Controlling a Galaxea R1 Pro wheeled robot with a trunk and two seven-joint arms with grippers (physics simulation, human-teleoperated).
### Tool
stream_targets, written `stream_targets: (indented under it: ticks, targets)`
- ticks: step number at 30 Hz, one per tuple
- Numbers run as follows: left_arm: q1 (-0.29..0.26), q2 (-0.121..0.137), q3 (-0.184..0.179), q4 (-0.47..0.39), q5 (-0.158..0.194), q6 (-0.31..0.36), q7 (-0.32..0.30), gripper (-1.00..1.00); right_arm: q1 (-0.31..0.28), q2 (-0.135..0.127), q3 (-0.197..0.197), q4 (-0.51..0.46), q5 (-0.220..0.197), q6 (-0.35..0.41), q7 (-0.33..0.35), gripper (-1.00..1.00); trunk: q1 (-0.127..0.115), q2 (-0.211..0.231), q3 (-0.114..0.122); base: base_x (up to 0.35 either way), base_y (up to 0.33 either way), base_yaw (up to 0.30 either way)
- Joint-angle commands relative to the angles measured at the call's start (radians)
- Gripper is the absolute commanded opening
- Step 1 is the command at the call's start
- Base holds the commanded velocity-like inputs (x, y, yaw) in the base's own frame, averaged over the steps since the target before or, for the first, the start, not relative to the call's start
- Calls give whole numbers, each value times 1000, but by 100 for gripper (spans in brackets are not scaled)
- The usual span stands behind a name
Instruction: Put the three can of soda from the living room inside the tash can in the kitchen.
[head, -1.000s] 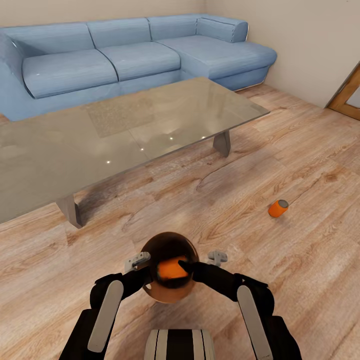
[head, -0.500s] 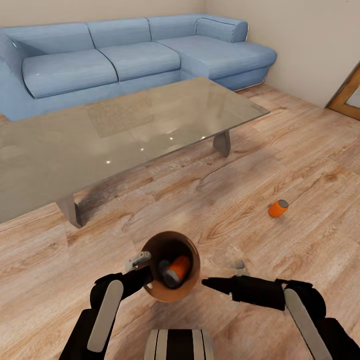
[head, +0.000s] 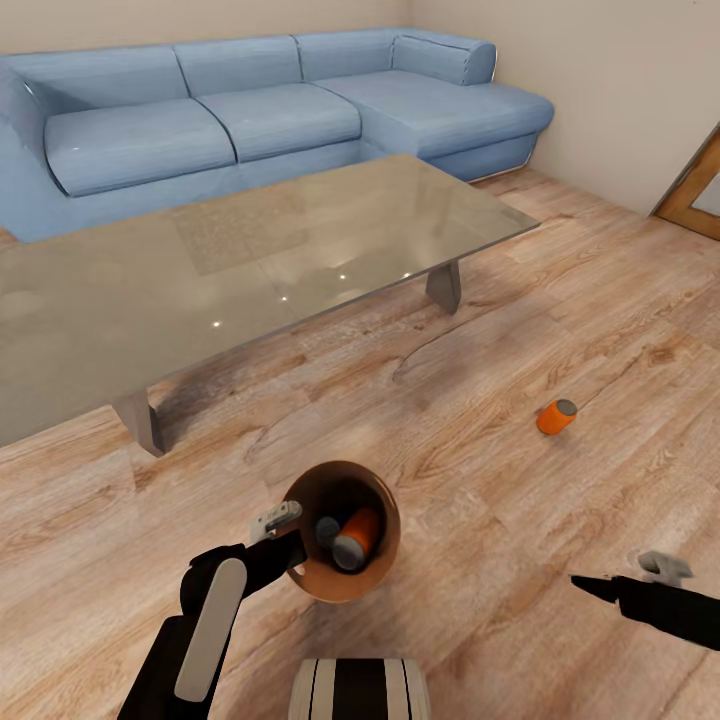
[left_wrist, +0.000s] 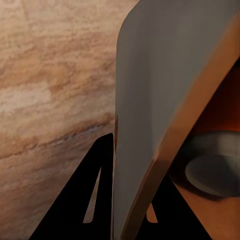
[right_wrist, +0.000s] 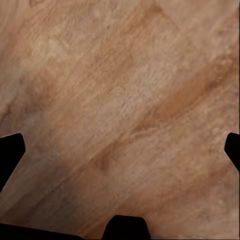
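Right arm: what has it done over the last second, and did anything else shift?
The right gripper let go of the can over the trash can, then swung out to the robot's right, now open above bare floor. The can dropped inside, beside another one. The left gripper stays clamped on the bin's rim; the can on the floor, table and sofa are unchanged.

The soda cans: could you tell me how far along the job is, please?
Done: one orange can lies inside the trash can, beside a grey top that may be a second can. In hand: the left gripper holds the bin's rim; the right gripper is open, empty. Left: one can on the floor.
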Motion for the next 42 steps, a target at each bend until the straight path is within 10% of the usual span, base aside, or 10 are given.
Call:
stream_targets:
  ticks: [1, 18, 42]
  targets:
    - [0, 0, -1, 0, 19, -6, 4, -100, 0, 2, -14, 3, 14, -3, -20, 100, 0, 0, 0, 0, 0, 0]
    - [-1, 0, -3, -2, 19, -5, 4, -100, 1, 20, -32, 35, 64, -14, -282, 100, 0, 0, 0, 45, 0, 0]
    - [-2, 0, -7, -2, 20, -1, 1, -100, 0, 33, -36, 51, 46, -113, -282, 100, 0, 0, 0, 125, -18, 0]
